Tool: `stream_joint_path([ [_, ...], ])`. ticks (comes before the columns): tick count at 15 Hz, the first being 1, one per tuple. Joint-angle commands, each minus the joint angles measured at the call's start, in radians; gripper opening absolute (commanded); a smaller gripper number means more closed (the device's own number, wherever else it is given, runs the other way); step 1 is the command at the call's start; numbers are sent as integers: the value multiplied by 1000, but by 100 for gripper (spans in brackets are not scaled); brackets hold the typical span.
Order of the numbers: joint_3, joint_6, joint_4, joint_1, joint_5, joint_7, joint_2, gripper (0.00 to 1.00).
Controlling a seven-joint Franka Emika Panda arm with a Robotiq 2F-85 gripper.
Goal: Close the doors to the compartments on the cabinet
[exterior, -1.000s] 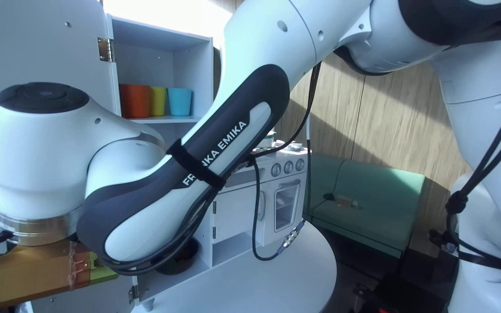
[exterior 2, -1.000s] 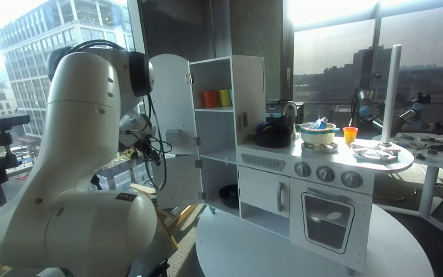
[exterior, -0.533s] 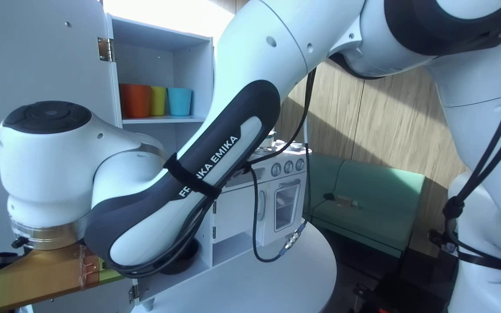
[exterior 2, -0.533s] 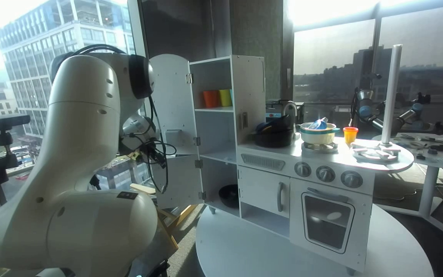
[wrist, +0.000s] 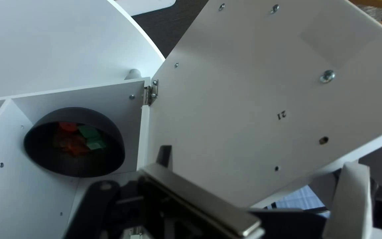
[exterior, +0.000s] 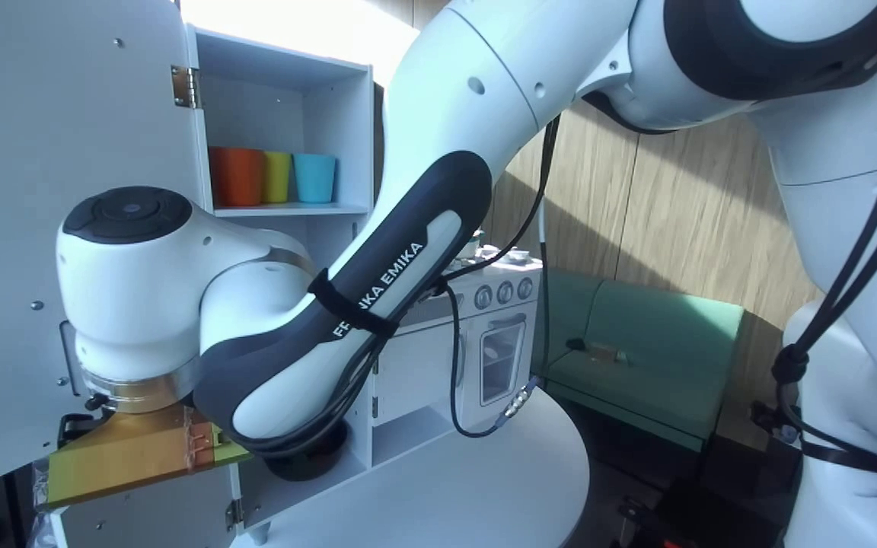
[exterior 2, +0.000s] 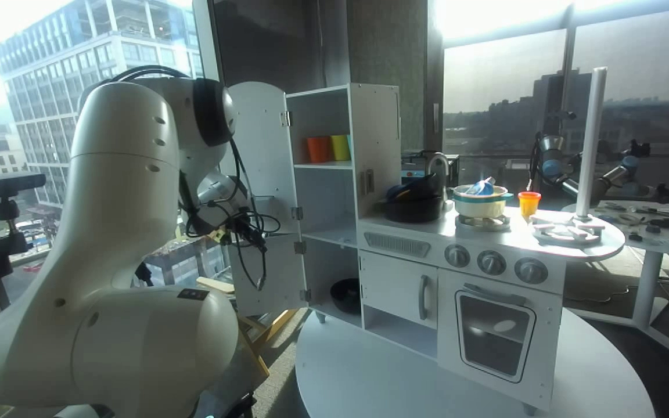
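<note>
In the wrist view, a dark bowl [wrist: 75,159], its contents [wrist: 90,134] indistinct, is seen in a lower compartment [wrist: 28,199] left of the gripper [wrist: 274,199], whose fingers [wrist: 201,196] are parted; beyond and rightward, the open lower door [wrist: 244,86] is cropped. In an exterior view the fingers are hidden; the open tall door [exterior: 58,137] above and the cabinet [exterior: 339,106] at right are partly blocked by the arm [exterior: 294,373].
</note>
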Motion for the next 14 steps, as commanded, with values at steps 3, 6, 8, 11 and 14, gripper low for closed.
stream_joint_path([
  [3, -7, -39, -118, -17, -46, -11, -107, 100],
  [6, 7, -77, -180, -45, -69, -41, -158, 100],
  [8, 15, -109, -219, -68, -80, -61, -188, 100],
  [11, 24, -147, -260, -108, -114, -75, -230, 100],
  [14, 47, -201, -305, -160, -119, -127, -260, 100],
])
